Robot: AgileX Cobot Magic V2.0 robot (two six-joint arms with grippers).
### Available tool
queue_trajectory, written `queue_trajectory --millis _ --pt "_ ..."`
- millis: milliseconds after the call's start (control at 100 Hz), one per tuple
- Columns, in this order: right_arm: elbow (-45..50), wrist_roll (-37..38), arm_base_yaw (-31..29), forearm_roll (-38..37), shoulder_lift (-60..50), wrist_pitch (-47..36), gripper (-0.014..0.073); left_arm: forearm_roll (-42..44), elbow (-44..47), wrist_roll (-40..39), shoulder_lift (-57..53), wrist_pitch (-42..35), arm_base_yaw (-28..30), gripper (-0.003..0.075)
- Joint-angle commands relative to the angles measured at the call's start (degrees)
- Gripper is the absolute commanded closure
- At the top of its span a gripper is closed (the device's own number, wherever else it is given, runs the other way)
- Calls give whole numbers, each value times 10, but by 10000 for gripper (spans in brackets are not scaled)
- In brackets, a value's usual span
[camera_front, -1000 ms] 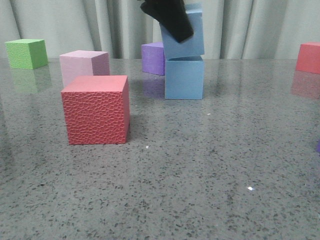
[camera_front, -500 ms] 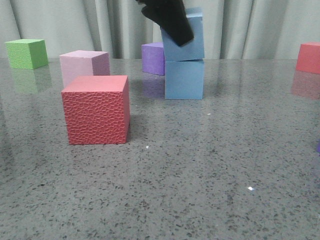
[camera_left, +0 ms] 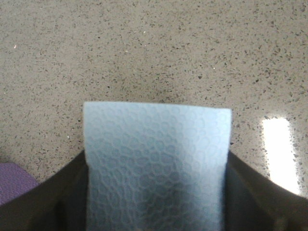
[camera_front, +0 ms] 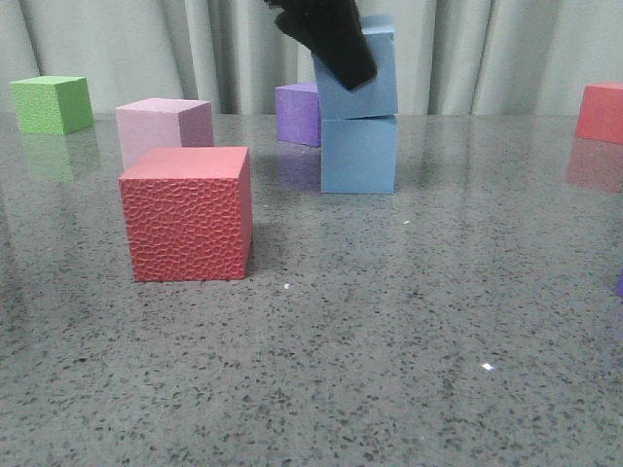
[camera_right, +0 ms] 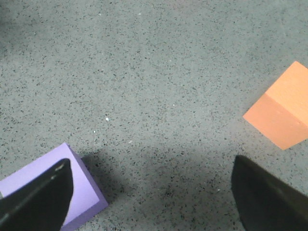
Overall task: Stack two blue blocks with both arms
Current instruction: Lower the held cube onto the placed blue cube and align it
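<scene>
Since a second ago my left gripper (camera_front: pixel 331 39) has lowered the upper blue block (camera_front: pixel 375 83) at a slight tilt onto the lower blue block (camera_front: pixel 358 154). It sits slightly askew above, still clamped. My right gripper (camera_right: pixel 149 192) hangs wide, empty, well apart.

Tabletop (camera_front: pixel 389 341): grey speckled stone, glossy, reflects cubes. Resting directly on it, front view: red cube (camera_front: pixel 187 214) nearest, left of centre; pink cube (camera_front: pixel 161 128) just behind it; green cube (camera_front: pixel 52 103) far left, rear; purple cube (camera_front: pixel 298 113) rear centre; lower blue block (camera_front: pixel 358 154) just right of purple; another red cube (camera_front: pixel 600 112) far right, rear. R wrist view: orange cube (camera_right: pixel 284 113) and lilac cube (camera_right: pixel 62 192) on same surface, well apart.
</scene>
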Motion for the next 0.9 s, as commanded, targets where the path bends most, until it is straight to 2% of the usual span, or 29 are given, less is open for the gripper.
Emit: queue_trajectory --millis 0,200,380,680,890 --pt "-15 -4 -4 -14 -3 -35 -61 -19 -16 1 -31 -15 -4 449" --pt "-15 -4 -4 -14 -3 -35 -61 -19 -16 1 -31 -16 -4 310" --pt "-15 -4 -4 -14 -3 -35 -61 -19 -16 1 -31 -18 -4 265" --pt "-15 -4 -4 -14 -3 -31 -61 -19 -16 1 -31 -35 -4 145" --pt "-15 -4 -4 -14 -3 -31 -61 -19 -19 1 -31 -40 -4 126"
